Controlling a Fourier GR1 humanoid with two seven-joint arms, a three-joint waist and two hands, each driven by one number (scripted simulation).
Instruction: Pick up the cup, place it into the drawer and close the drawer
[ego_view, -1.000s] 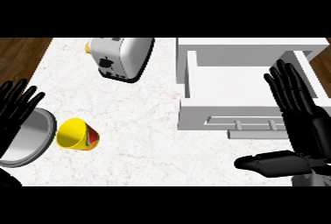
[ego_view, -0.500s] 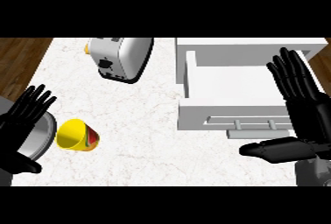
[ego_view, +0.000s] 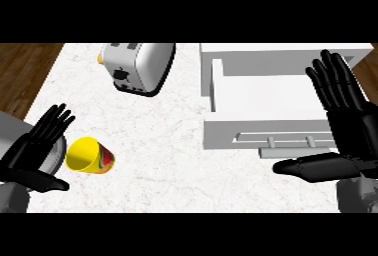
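On the worktop (ego_view: 170, 145), just left of the drawer's (ego_view: 266, 97) front and well apart from it, stands our cup (ego_view: 90, 156): yellow, upright, its mouth facing up. It is outside the drawer, so nothing of the task is done yet as far as we can judge; the pick-up, the placing and the closing are all left.

Our left hand (ego_view: 33, 152) sits on the far side of the cup from the drawer, just beside it, fingers straight and spread, thumb pointing along the lower edge. It holds nothing; we cannot tell whether a fingertip touches the cup's rim. Part of a grey round plate (ego_view: 11, 125) shows behind this hand, farther from the drawer.

The drawer itself stands pulled out, its white inside bare and its handle (ego_view: 284, 137) facing us. Our right hand (ego_view: 347, 130) is over the drawer's right side, opened wide, fingers straight and pointing up the view, thumb stretched below the drawer's front. It grips nothing.

A toaster (ego_view: 136, 67) stands above the cup, to the left of the drawer's back corner, clear of the path between cup and drawer.

We judge the step in hand to be the approach to the cup, with the grasp not yet begun.
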